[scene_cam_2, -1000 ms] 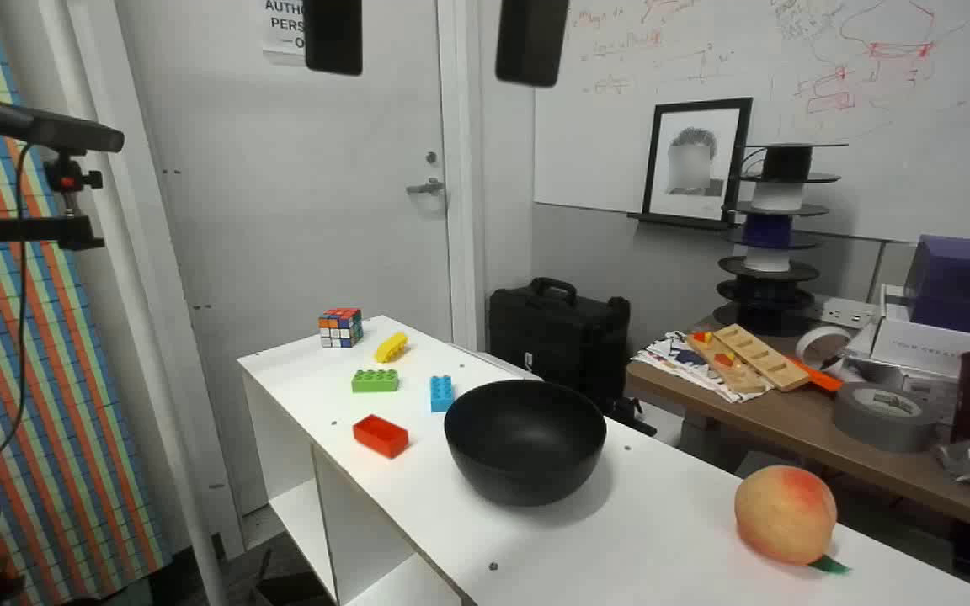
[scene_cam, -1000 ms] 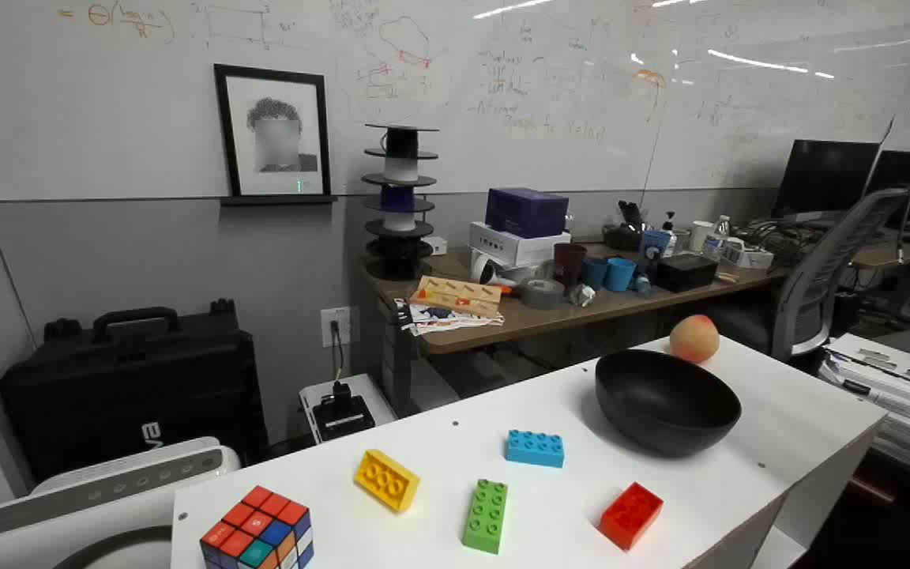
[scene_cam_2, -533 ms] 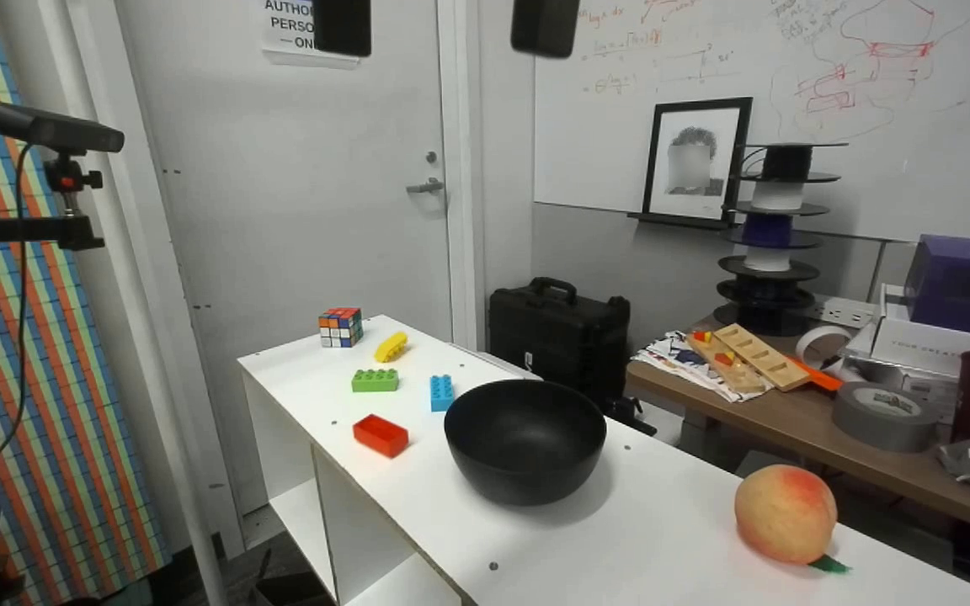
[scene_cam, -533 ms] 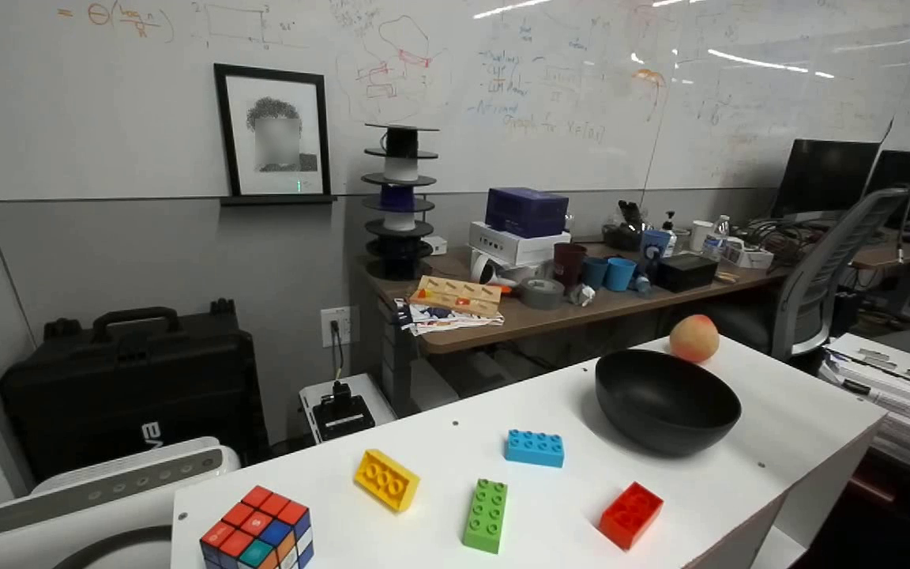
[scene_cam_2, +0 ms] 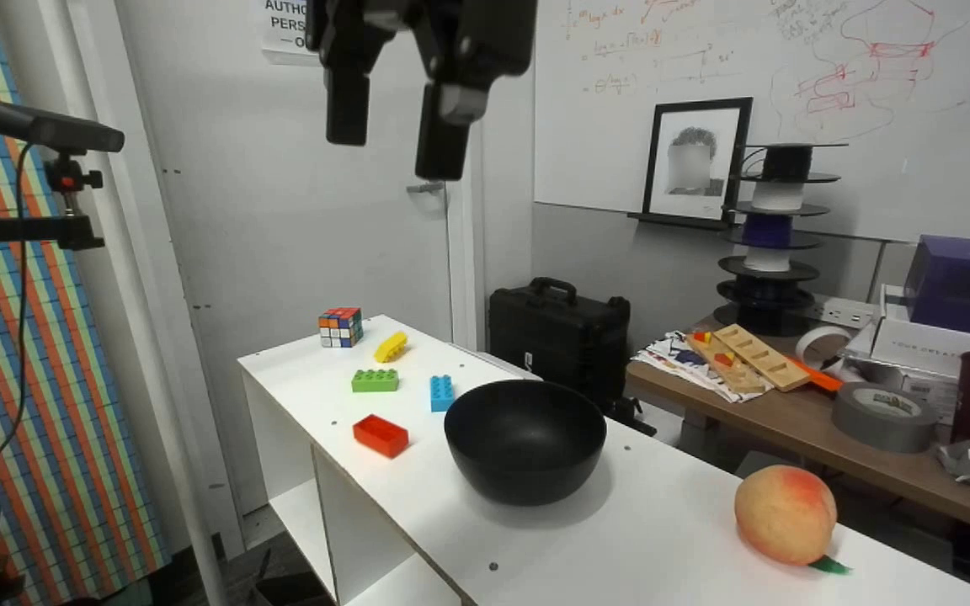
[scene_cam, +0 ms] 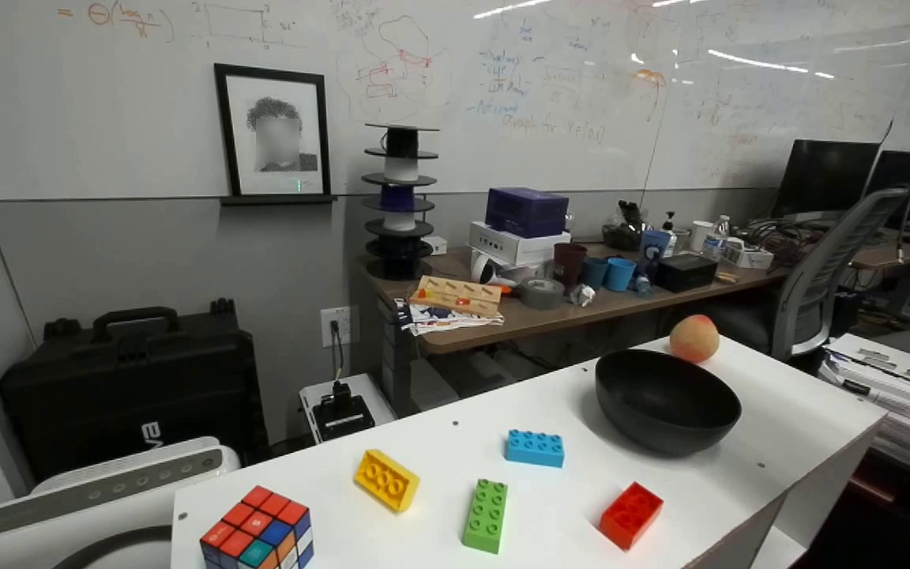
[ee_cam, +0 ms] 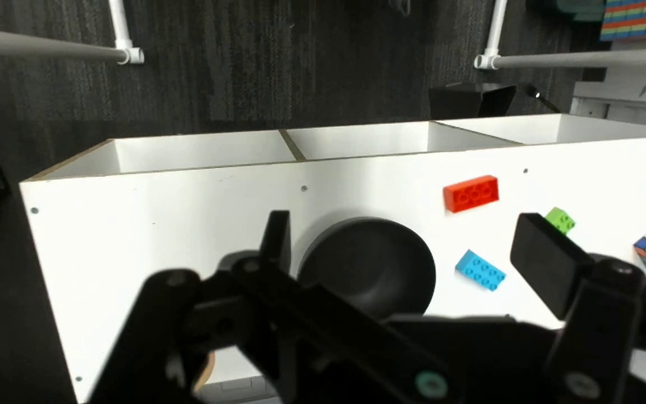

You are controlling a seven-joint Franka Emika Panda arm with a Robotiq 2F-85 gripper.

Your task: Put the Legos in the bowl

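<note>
Four studded Legos lie apart on the white shelf top: yellow (scene_cam: 386,480), blue (scene_cam: 534,449), green (scene_cam: 486,515) and red (scene_cam: 631,515). Yellow and red show their hollow undersides; blue and green have studs up. Beside them sits the black bowl (scene_cam_2: 527,471), upright, its visible inside bare. My gripper (scene_cam_2: 393,160) hangs high above the shelf, open, nothing between its fingers. From the wrist, the bowl (ee_cam: 373,252) and the blue Lego (ee_cam: 480,270) appear between the fingertips; a finger (ee_cam: 550,266) partly covers the green Lego (ee_cam: 563,219). Yellow does not show there.
A Rubik's cube (scene_cam_2: 341,328) stands at the shelf's far end, near the yellow Lego. Past the bowl, a peach-like ball (scene_cam_2: 786,515) lies close to the back edge. A cluttered brown desk (scene_cam: 518,320) runs behind the shelf, and a camera on a stand (scene_cam_2: 55,126) is off to its side.
In an exterior view my gripper first rises slightly, then comes down and to the left, showing more of itself. Its jaws stay open. Legos and bowl have not moved.
</note>
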